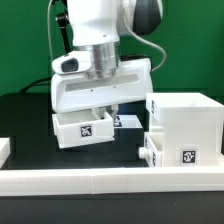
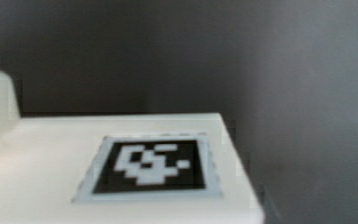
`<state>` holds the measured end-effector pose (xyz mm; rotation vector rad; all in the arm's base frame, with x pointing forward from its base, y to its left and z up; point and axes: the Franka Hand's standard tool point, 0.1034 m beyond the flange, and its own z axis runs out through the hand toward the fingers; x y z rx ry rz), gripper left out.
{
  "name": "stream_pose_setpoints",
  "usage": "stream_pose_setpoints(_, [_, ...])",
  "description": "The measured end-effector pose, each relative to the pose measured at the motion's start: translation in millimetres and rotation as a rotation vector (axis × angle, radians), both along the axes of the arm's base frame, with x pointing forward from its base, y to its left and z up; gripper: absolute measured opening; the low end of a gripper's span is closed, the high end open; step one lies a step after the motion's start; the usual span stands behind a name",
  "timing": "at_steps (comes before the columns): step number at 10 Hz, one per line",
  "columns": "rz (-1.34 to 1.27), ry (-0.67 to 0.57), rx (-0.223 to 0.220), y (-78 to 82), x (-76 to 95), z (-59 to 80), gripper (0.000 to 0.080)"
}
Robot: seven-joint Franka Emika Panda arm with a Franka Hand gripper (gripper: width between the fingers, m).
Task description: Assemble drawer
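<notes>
The hand [image 1: 108,105] holds up a loose tray [image 1: 84,128] by its wall, apparently for insertion into the casing [image 1: 186,125]; the fingers are nearly closed, on the wall.

White casing [image 1: 185,125] and tray [image 1: 70,128], black-and-white square tags [image 2: 149,165], black table [image 1: 25,108], white rail [image 1: 100,181]

The tray [image 1: 85,129] sits on the exterior view's left, casing [image 1: 186,125] right, rail [image 1: 110,183] before both.
</notes>
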<state>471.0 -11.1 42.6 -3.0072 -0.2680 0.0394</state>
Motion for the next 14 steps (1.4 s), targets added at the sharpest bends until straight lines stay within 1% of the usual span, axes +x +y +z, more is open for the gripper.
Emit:
stream_pose_setpoints(2, [0.066,0.046,0.017,16.4,23.8,19.8,0.0044])
stream_pose_setpoints(3, [0.064,0.033,0.016,15.5,25.9,18.9,0.0044])
stream_pose_setpoints(6, [0.141,0.030,0.018,13.9,23.3,17.3,0.0044])
stream_pose_setpoints(7, [0.285,0.013,0.017,8.3,24.0,17.7,0.0044])
stream_pose_setpoints(9, [0.504,-0.005,0.014,1.3,30.6,22.8,0.0044])
stream_pose_setpoints(10, [0.564,-0.009,0.016,0.2,32.5,24.4,0.0044])
stream_pose_setpoints(14, [0.805,-0.032,0.033,-1.0,30.9,21.6,0.0044])
